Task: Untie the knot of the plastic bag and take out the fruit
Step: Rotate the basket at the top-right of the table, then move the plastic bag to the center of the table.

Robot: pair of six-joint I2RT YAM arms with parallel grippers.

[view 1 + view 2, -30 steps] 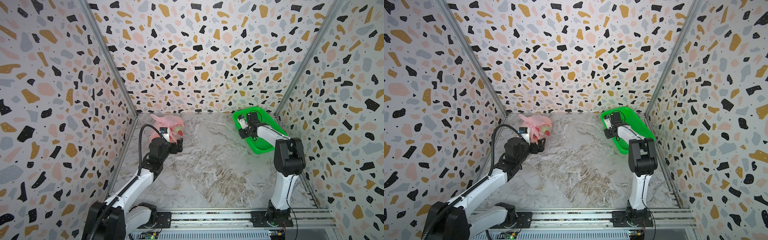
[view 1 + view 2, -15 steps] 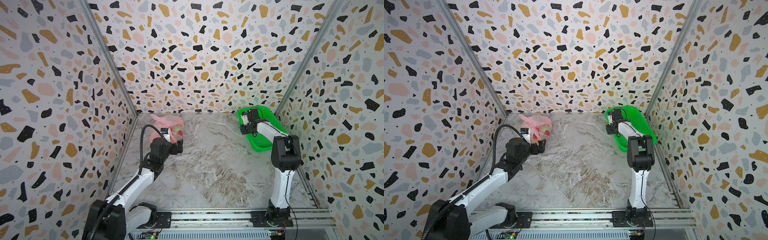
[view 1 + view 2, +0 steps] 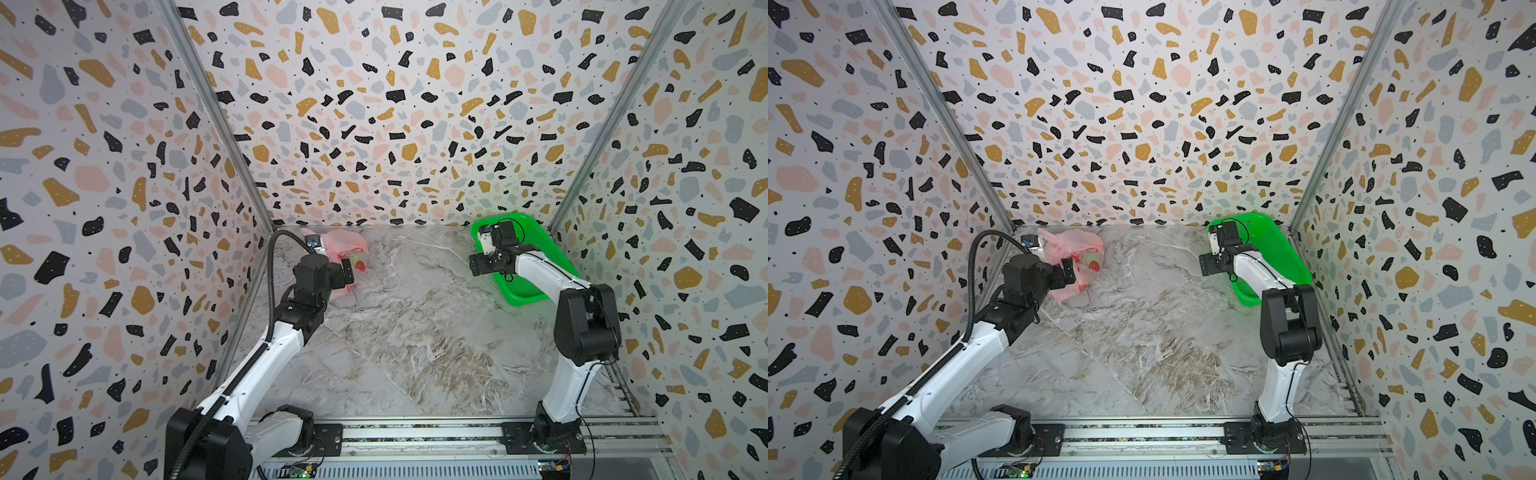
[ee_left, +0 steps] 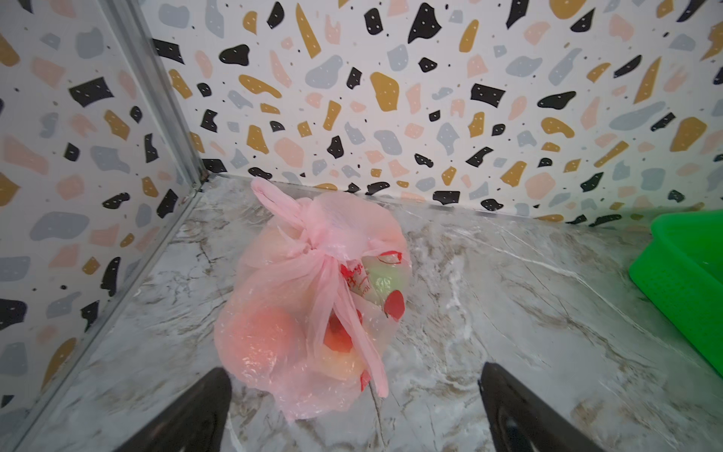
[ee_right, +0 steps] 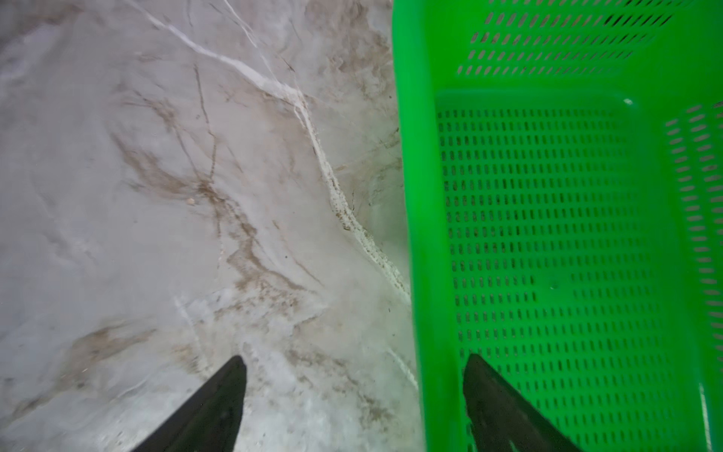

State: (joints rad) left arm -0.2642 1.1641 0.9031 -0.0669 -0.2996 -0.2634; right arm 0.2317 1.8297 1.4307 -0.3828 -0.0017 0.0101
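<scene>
While my left tool [image 4: 352,407] hangs spread just short of the bag [image 4: 313,313], its knot [image 4: 315,244] is untouched; my right tool [image 5: 352,395], spread, straddles the basket [image 5: 547,235] rim. Next: pinch a loop.

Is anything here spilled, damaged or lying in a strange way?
Nothing stands out. The plastic bag lies whole on the table near the back corner, the knot still tied, with the fruit inside. The green basket sits flat, nothing visible in it.
</scene>
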